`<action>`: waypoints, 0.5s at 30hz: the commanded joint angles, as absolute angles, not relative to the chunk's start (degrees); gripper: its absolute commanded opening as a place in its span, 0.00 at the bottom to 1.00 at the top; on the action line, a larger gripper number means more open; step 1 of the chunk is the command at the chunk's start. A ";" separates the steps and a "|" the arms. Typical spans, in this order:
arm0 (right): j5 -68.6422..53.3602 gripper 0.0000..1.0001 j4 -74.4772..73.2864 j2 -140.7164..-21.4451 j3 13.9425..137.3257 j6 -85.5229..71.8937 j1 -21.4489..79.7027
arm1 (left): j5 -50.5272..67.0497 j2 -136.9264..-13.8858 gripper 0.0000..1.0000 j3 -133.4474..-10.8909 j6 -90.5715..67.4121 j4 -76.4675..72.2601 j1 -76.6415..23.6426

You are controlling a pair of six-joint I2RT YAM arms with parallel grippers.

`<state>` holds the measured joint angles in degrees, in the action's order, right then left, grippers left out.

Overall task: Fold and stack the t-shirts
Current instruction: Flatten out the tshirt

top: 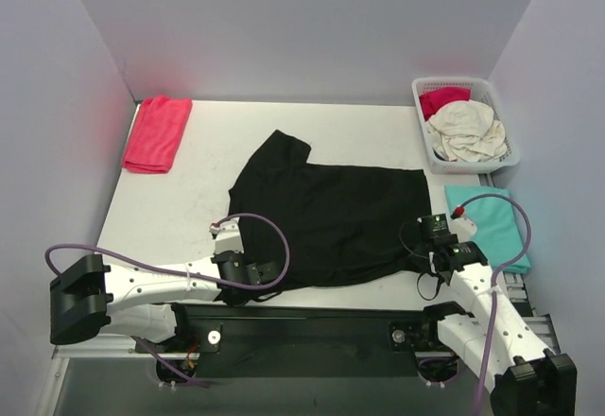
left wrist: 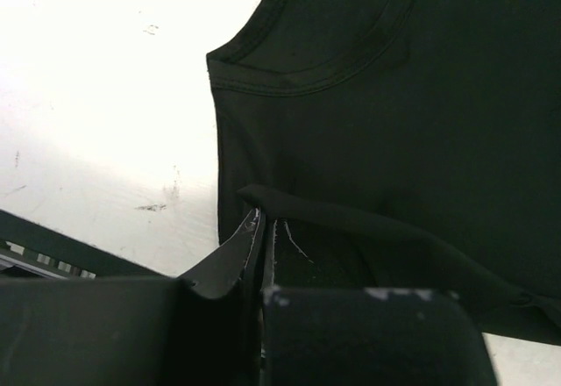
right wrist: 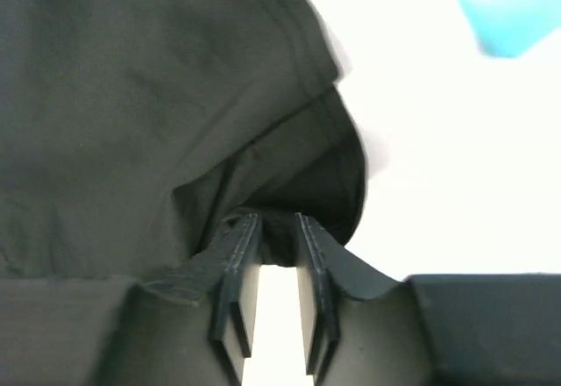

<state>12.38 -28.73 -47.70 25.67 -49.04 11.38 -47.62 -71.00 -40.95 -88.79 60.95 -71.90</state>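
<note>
Clamps the black t-shirt point(top: 331, 217) shoulder in left gripper point(left wrist: 261, 225), but stands parted at right gripper point(right wrist: 273, 219). Could skew the fold, pulling one corner alone.

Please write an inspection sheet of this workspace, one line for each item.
Surface: white table.
Job's things: black t-shirt spread in the middle; red t-shirt folded far left; teal t-shirt folded at right; cream shirt and red shirt in the basket.
Clutter: nothing seen.
Grippers: left gripper shut on the black t-shirt's near edge; right gripper, jaws slightly apart at its hem.
Cables: purple cable loops over the black t-shirt, second cable over the teal t-shirt.
Surroundings: pale walls.
</note>
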 commanded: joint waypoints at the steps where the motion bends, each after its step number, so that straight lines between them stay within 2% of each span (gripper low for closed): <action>1: 17.82 0.25 -37.07 -44.22 26.36 -52.99 12.21 | -49.66 -70.66 0.07 -42.36 -94.48 66.70 -73.30; 5: 22.75 0.38 -42.44 -37.90 30.39 -56.33 14.59 | -51.85 -70.14 0.23 -45.34 -98.69 72.15 -74.79; 8: 23.38 0.44 -43.59 -35.34 32.60 -56.08 15.12 | -53.43 -69.17 0.29 -47.72 -99.05 74.70 -75.59; 9: 23.55 0.46 -43.59 -35.16 33.91 -55.47 15.12 | -54.31 -68.56 0.36 -48.51 -98.97 75.14 -75.85; 11: 23.55 0.51 -42.28 -36.90 35.24 -54.06 15.12 | -55.10 -68.12 0.40 -50.27 -98.09 75.23 -75.85; 15: 22.68 0.52 -38.42 -43.14 38.40 -50.98 15.21 | -59.57 -68.03 0.46 -52.99 -97.38 76.20 -75.85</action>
<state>20.78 -39.46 -38.70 35.97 -52.73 14.79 -54.13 -68.93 -49.84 -96.84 73.03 -75.55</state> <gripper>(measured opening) 0.522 0.448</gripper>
